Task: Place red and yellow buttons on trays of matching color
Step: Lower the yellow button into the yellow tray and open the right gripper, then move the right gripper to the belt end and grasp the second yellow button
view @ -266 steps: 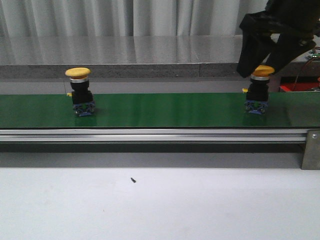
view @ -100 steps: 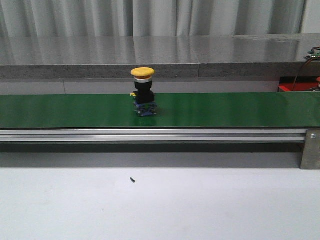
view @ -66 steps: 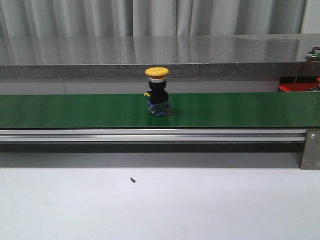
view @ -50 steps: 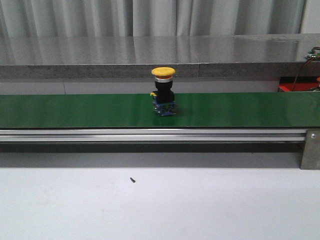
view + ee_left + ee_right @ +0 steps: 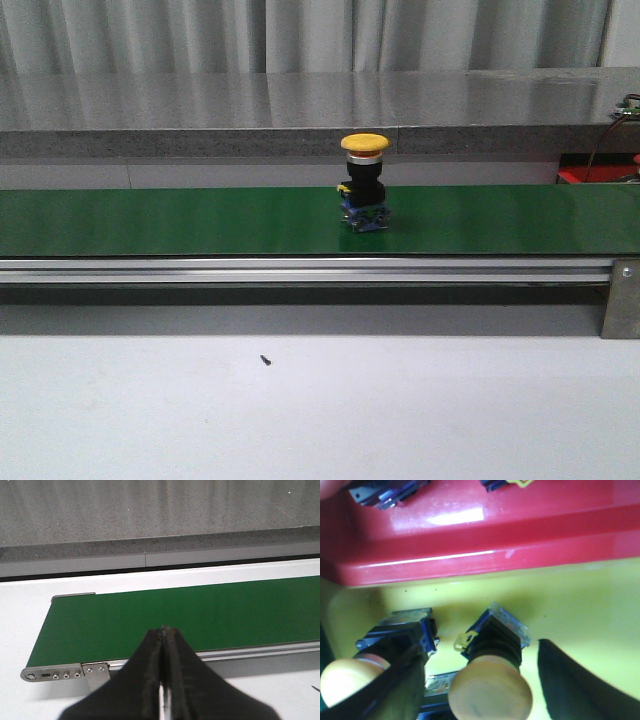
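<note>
One yellow mushroom-head push button (image 5: 363, 182) stands upright, cap up, on the green conveyor belt (image 5: 200, 220). Left gripper (image 5: 163, 630) fingers pressed together, empty. Right gripper (image 5: 480, 690) fingers apart, straddling a yellow-capped button (image 5: 491, 682) inside the yellow plastic tray (image 5: 580, 610).

This looks like an industrial automation lab or test cell. A green conveyor belt (image 5: 200, 220) on an aluminium rail (image 5: 300, 268) crosses a plain white table (image 5: 320, 410), with grey curtains (image 5: 300, 35) behind; red (image 5: 520, 535) and yellow (image 5: 580, 610) sorting trays probably sit nearby.
</note>
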Action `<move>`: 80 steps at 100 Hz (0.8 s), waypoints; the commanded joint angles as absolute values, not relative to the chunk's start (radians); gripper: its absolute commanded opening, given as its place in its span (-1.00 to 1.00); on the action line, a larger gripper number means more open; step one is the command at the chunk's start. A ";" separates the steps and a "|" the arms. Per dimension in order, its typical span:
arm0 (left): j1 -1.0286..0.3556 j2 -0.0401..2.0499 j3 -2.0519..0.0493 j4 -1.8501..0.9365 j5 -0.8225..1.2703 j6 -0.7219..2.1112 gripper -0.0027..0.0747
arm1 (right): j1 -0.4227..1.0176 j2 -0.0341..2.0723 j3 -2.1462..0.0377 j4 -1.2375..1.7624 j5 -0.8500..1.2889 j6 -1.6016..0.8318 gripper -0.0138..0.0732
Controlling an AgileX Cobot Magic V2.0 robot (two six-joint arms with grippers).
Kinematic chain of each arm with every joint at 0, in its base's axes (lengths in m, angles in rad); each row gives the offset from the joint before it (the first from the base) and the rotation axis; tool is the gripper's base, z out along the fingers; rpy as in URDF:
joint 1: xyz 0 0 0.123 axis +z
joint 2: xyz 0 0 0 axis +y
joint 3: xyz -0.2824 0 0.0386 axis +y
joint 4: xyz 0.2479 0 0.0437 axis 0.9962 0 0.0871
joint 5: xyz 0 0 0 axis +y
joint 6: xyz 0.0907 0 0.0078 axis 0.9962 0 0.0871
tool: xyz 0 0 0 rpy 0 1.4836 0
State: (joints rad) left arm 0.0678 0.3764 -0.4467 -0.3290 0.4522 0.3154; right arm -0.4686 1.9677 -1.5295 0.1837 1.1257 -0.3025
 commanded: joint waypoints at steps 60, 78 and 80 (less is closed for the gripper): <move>0.060 0.382 -0.472 -0.347 0.376 0.316 -0.98 | -0.241 1.630 -1.606 0.238 1.212 -0.314 0.54; 0.060 0.382 -0.472 -0.347 0.376 0.316 -0.98 | -0.080 1.591 -1.602 0.220 1.216 -0.319 0.54; 0.060 0.382 -0.472 -0.347 0.376 0.316 -0.98 | -0.061 1.589 -1.602 0.217 1.216 -0.319 0.54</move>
